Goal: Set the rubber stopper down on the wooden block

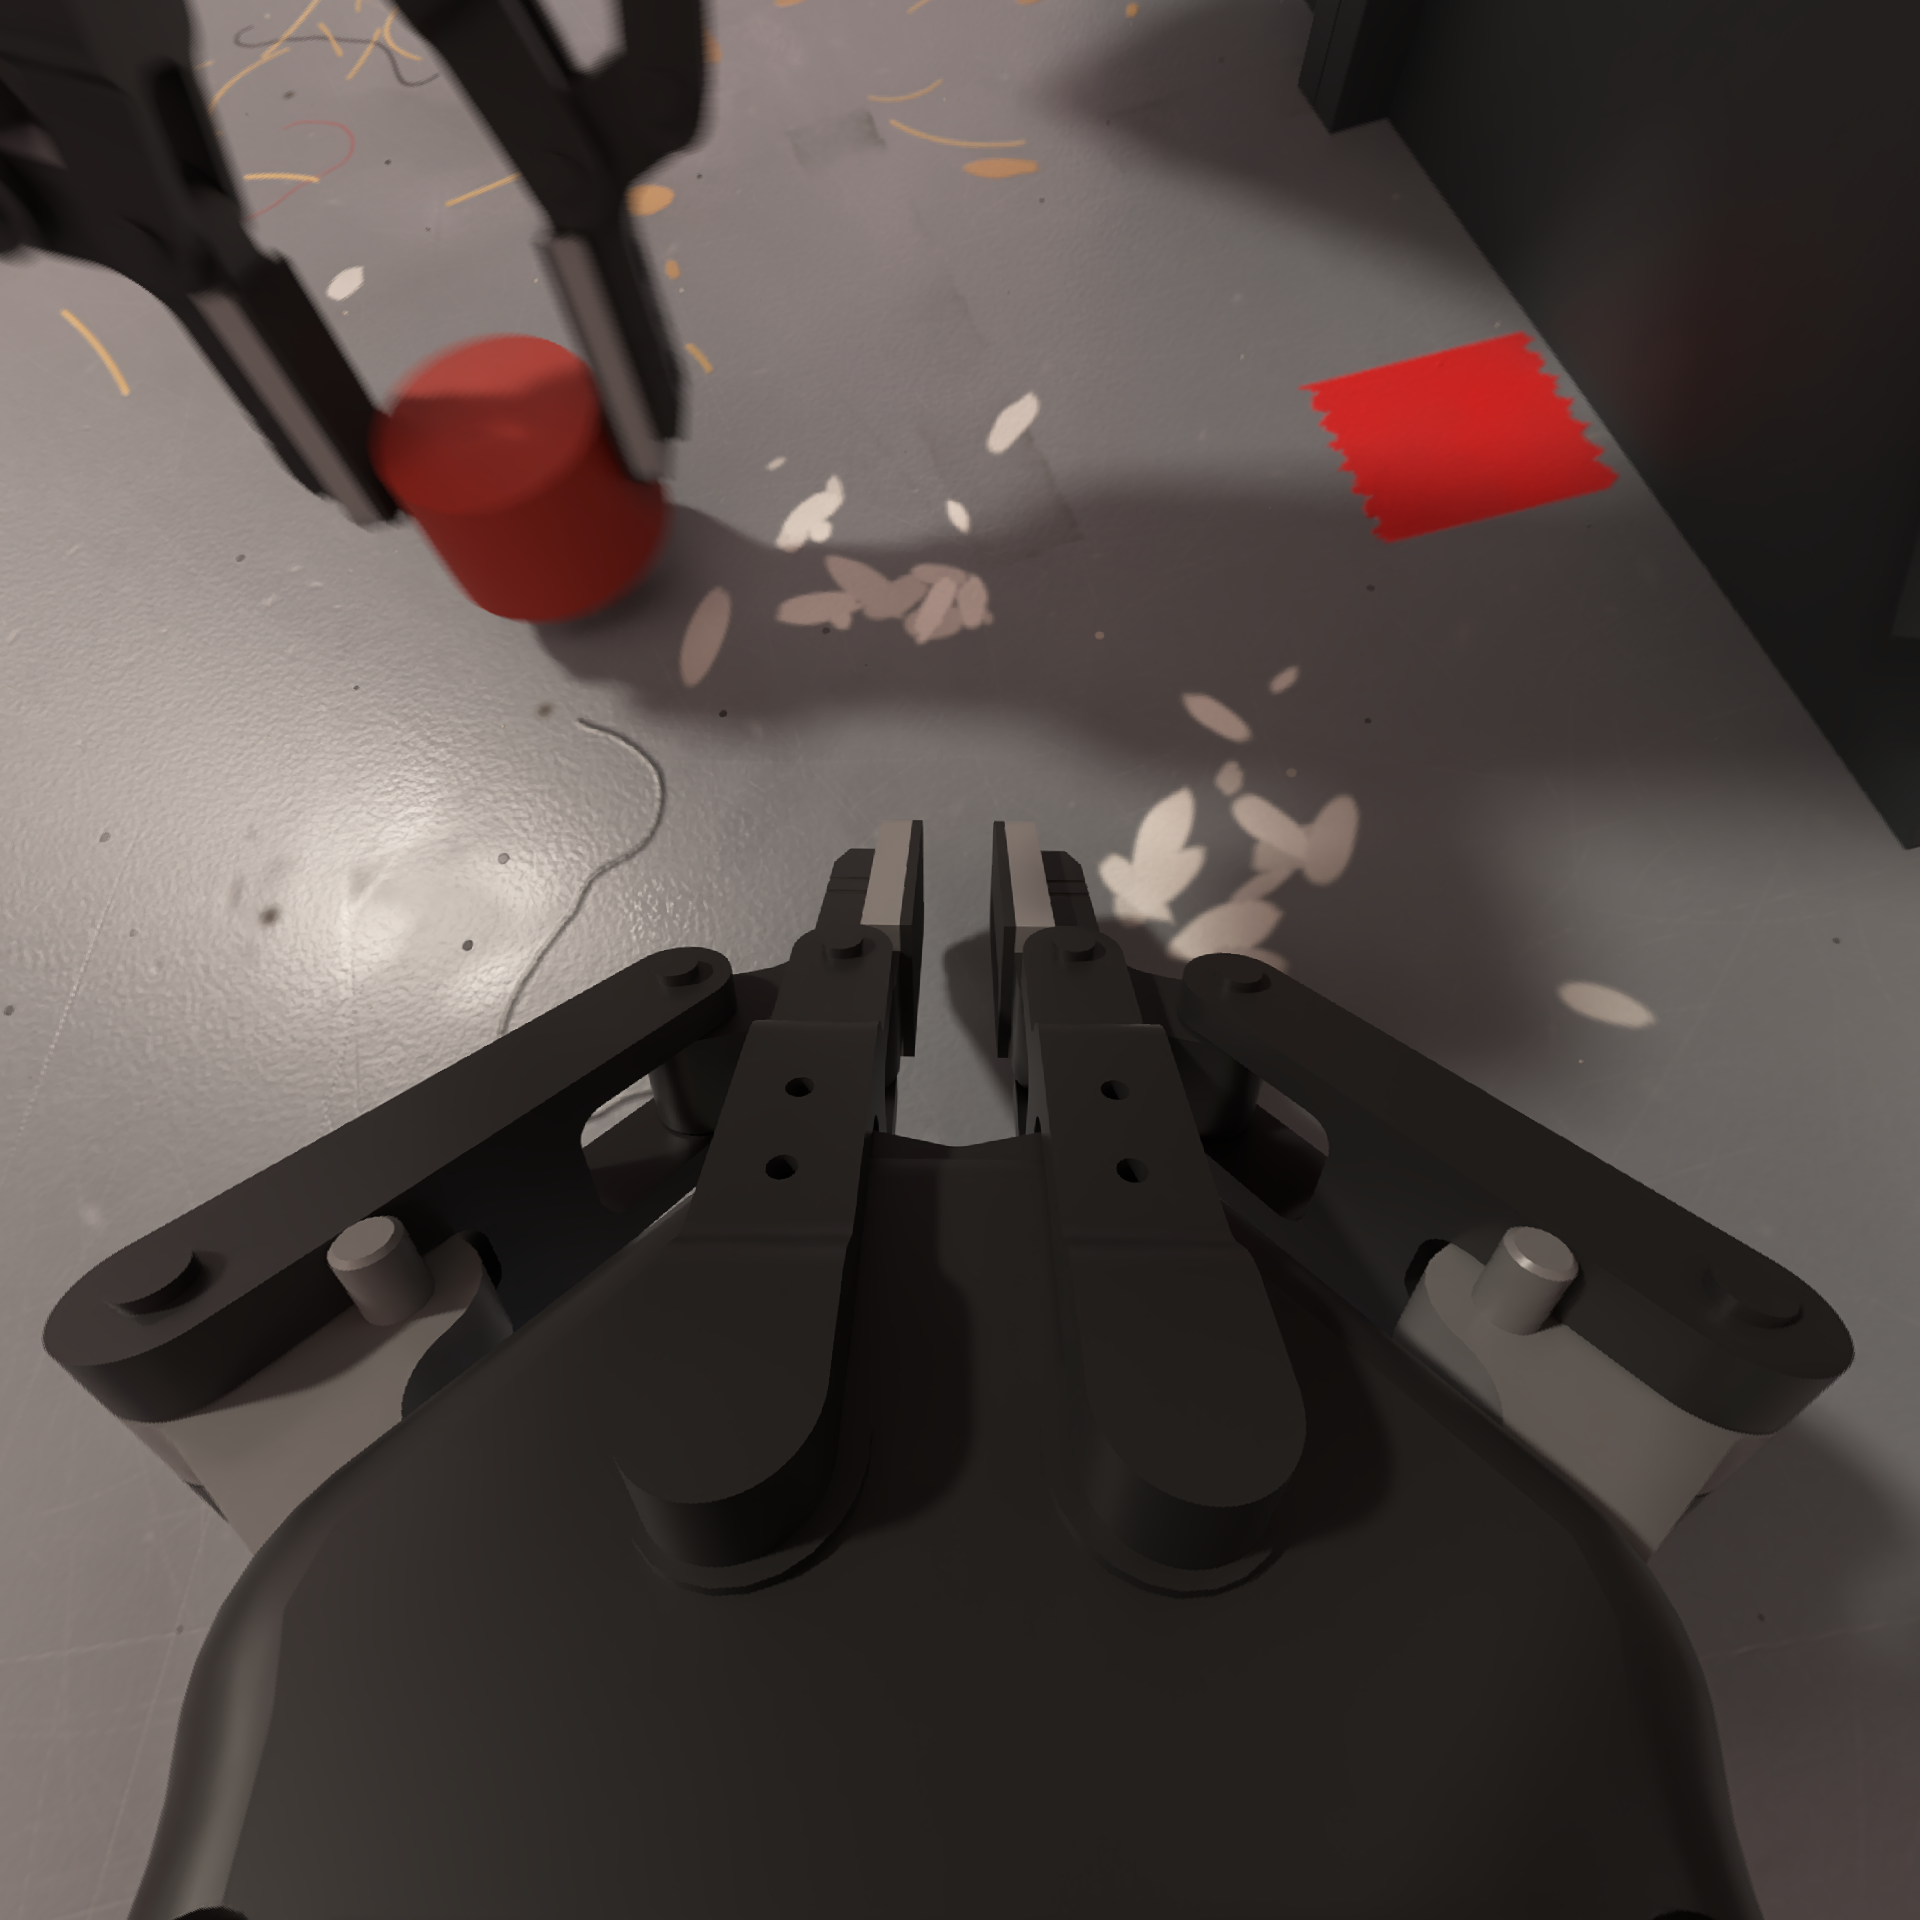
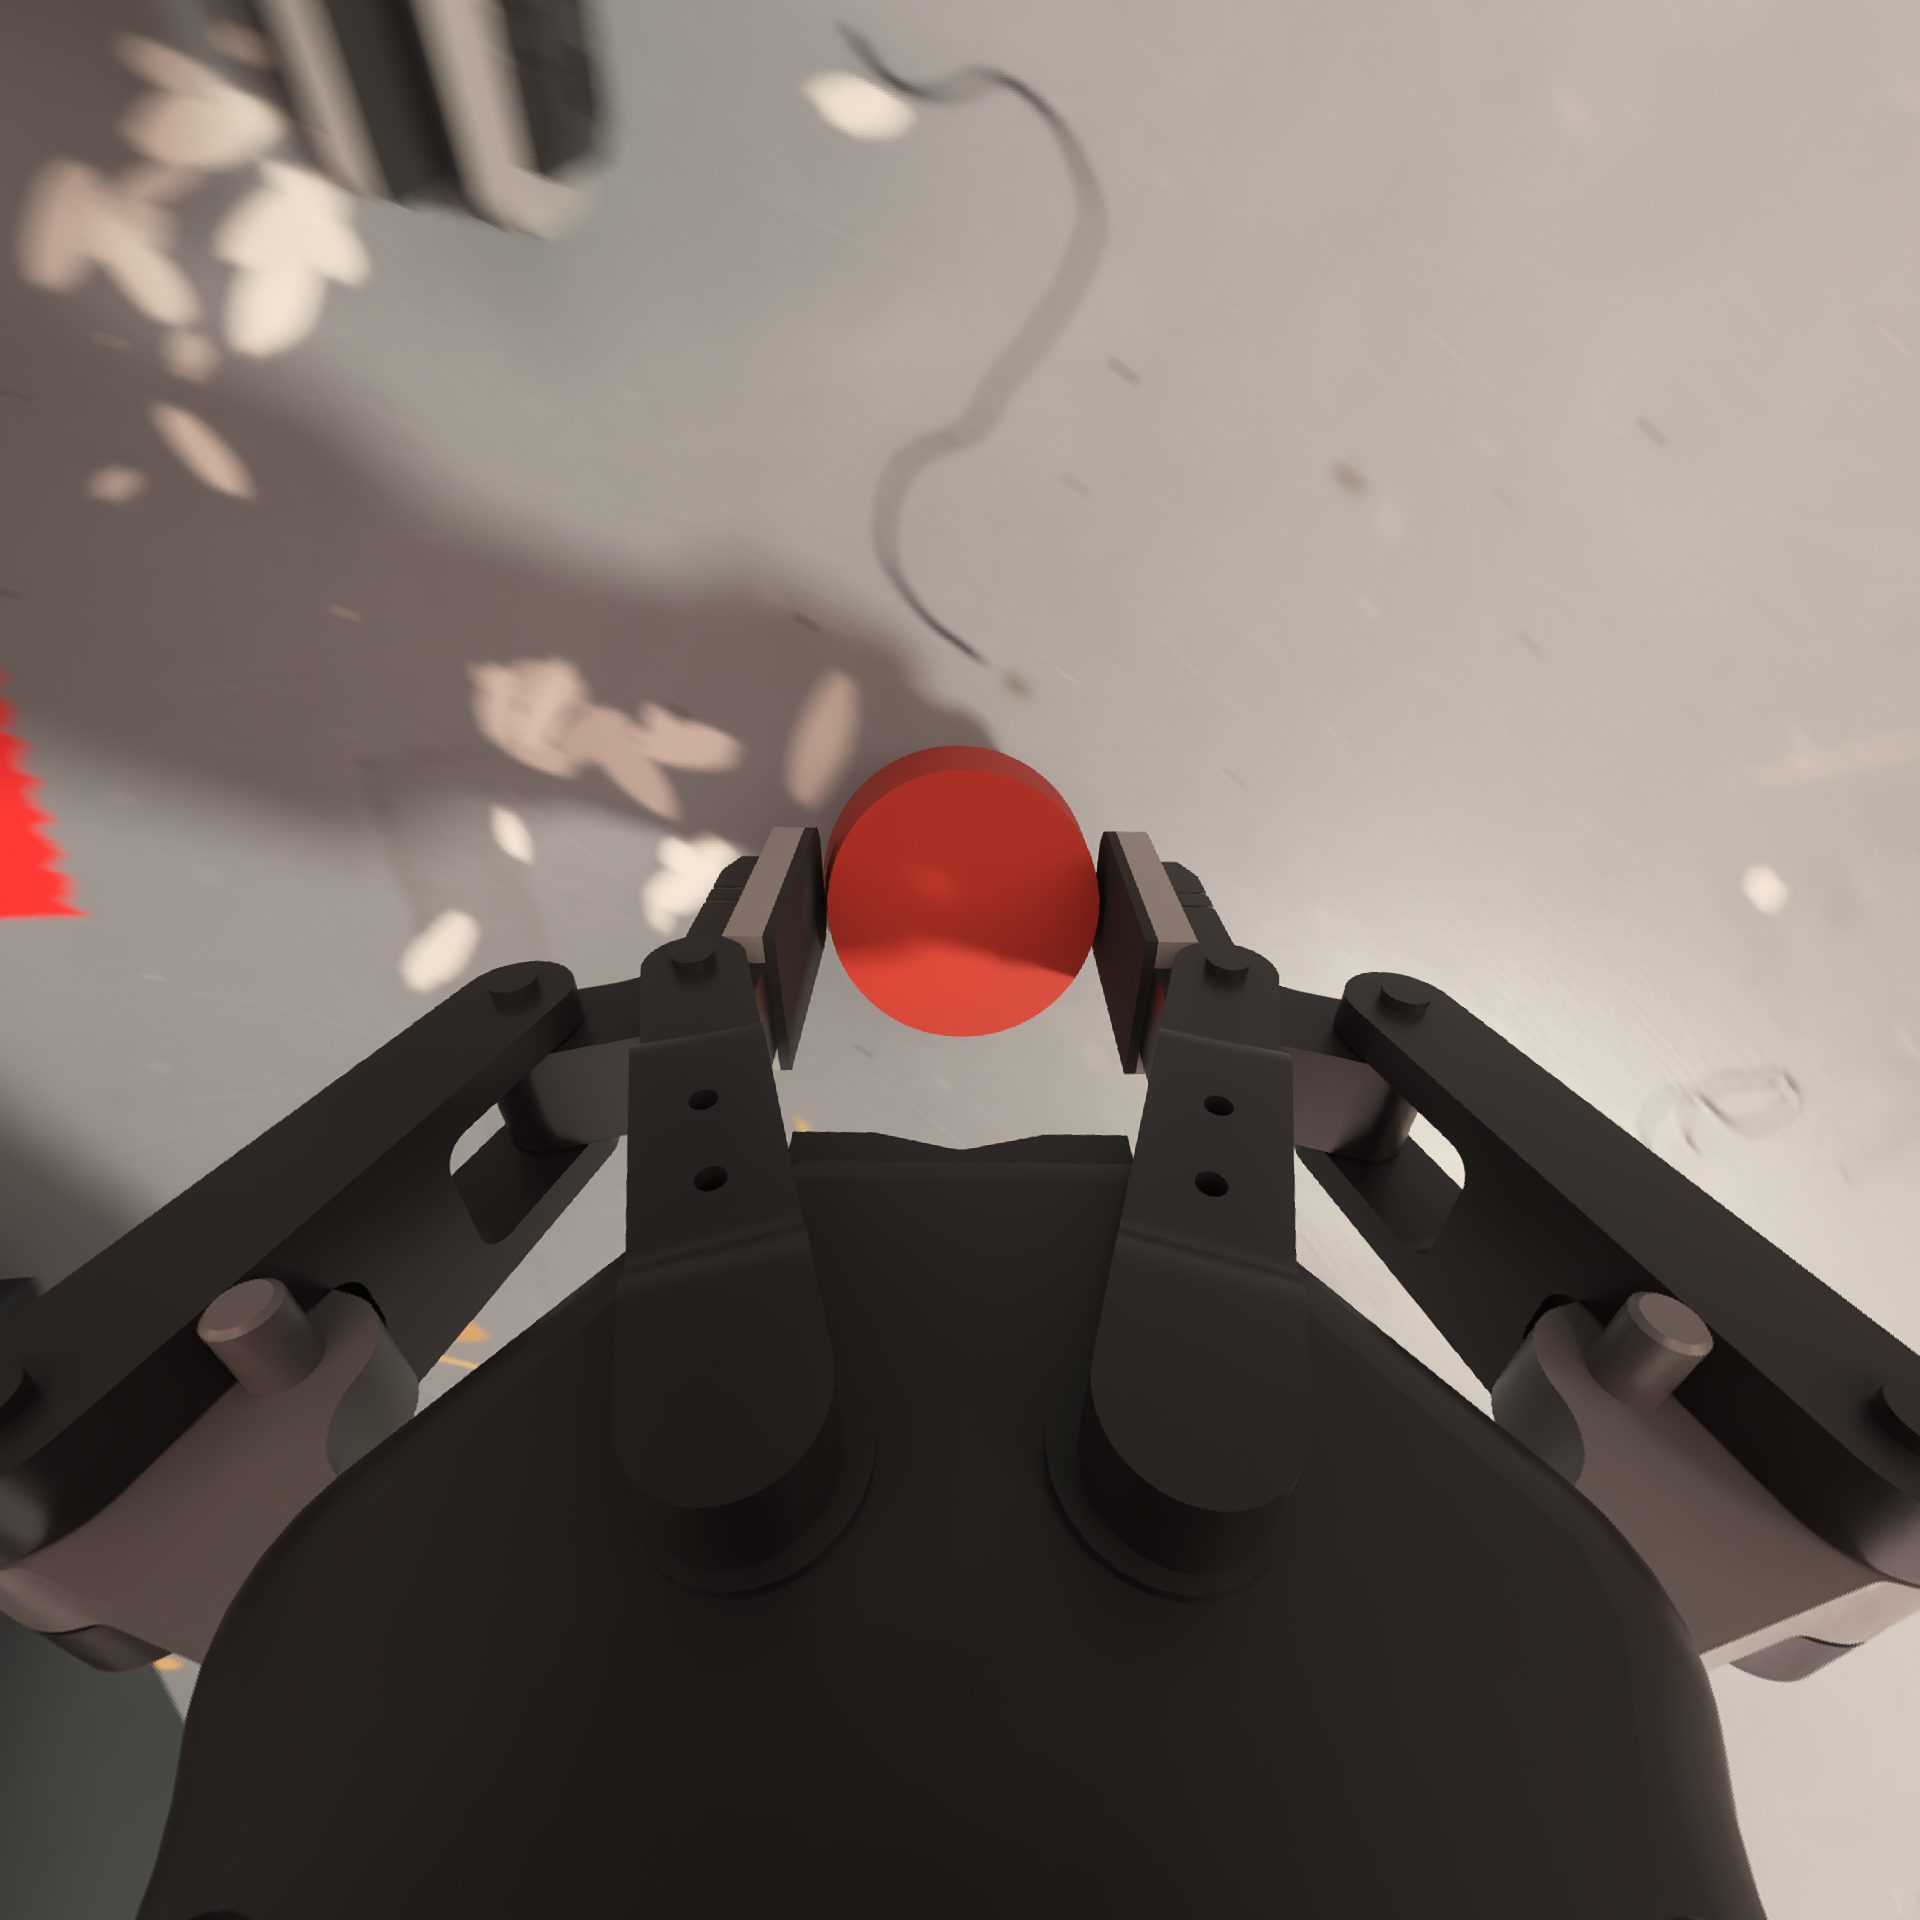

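At the upper left of the left wrist view, the right pincer (image 1: 509, 457) pinches the red rubber stopper (image 1: 520, 483) over the grey desk (image 1: 312, 727). The left pincer (image 1: 957, 883), nearly pressed together, holds nothing. Red tape (image 1: 1455, 436) lies at right, beside a dark box (image 1: 1714, 312); a thin thread (image 1: 613, 831) curls nearby.

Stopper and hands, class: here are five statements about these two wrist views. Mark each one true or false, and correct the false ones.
1. The right hand grips the red stopper between its two fingers. True.
2. The left hand holds the stopper. False: its fingers are nearly together with nothing between them.
3. A piece of red tape lies on the grey table. True.
4. The stopper rests on a wooden block. False: no block shows in either view, and the stopper is in the right hand's grip.
5. The stopper is blue. False: it is red.
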